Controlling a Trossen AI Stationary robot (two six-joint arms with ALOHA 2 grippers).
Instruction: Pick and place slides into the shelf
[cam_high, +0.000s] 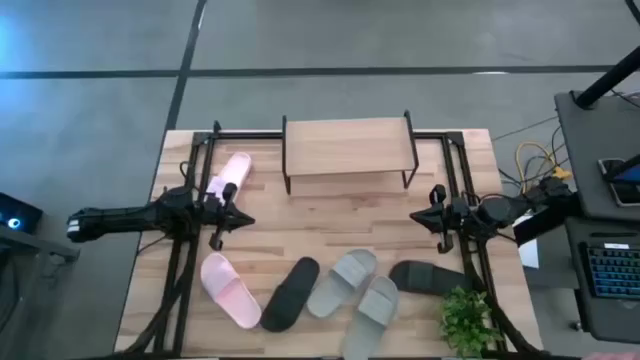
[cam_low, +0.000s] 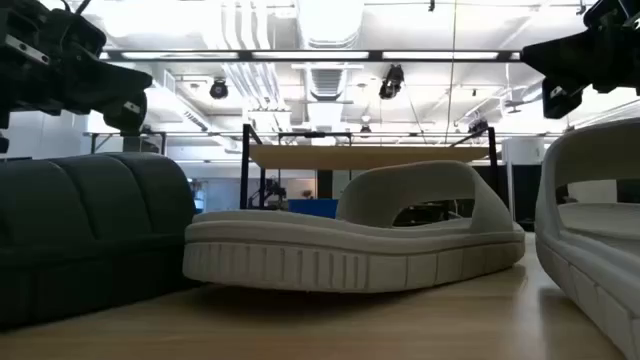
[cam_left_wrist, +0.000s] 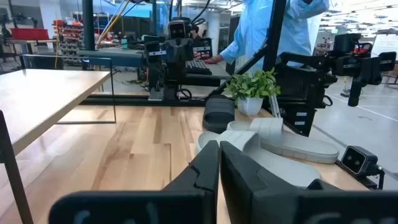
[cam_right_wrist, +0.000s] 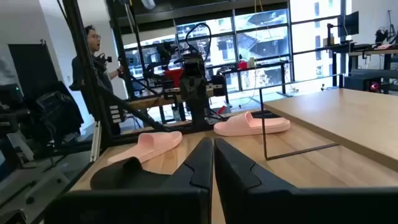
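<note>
Wooden tabletop bore shelf at upper centre, empty; most slides lay along lower edge. Left gripper and right gripper hovered, fingers together, holding nothing. Slides judged light, flexible; grasp strap.

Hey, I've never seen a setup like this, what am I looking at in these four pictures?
It is a robot with two dark arms at a wooden table. One picture looks straight down, one sits at table height, and two come from cameras on the wrists. The left claw and right claw both hover shut above the table and hold nothing. On the table lie sandals: a pink one near the left arm, another pink one, two black ones and two grey ones. The small shelf stands bare at the far edge, beside a pink sandal.
</note>
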